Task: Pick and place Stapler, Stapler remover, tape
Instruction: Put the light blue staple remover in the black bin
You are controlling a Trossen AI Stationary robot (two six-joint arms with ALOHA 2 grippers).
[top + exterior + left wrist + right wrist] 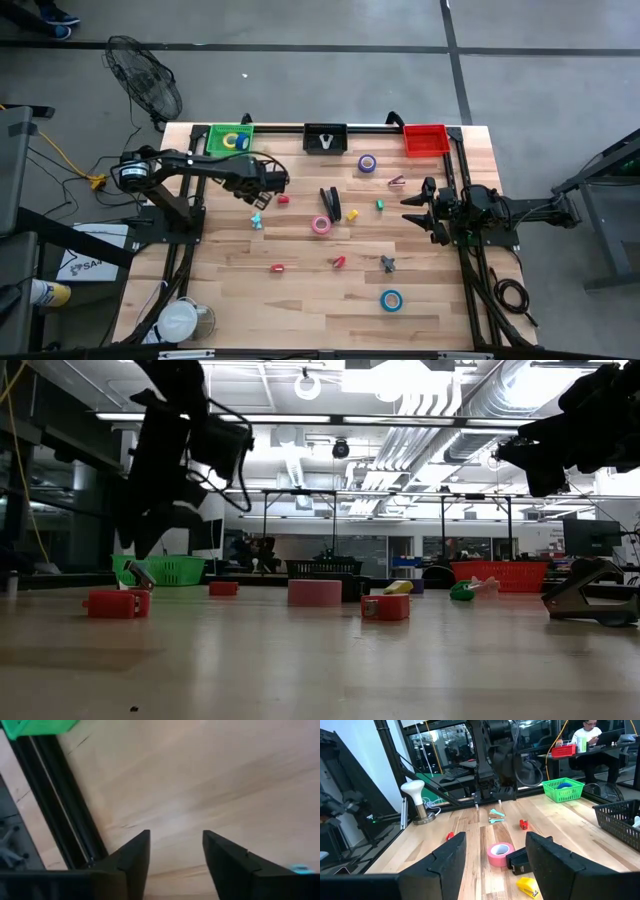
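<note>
- Left gripper (268, 187): fingers (134, 862) apart with nothing between them, over bare wood near the worktop's (300, 290) far-left corner, just off the green basket (231, 139).
- Right gripper (412, 203): fingers apart and empty, hanging by the right edge.
- Tape: a blue roll and a yellow roll lie in the green basket; pink roll (321, 225) mid-worktop beside the black stapler (330, 203); purple roll (367, 163) near the far edge; teal roll (391, 300) toward the near edge.

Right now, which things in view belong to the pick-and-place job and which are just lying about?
Job: stapler, pink tape, purple tape, blue tape.
Lying about: fan, white-topped object.
</note>
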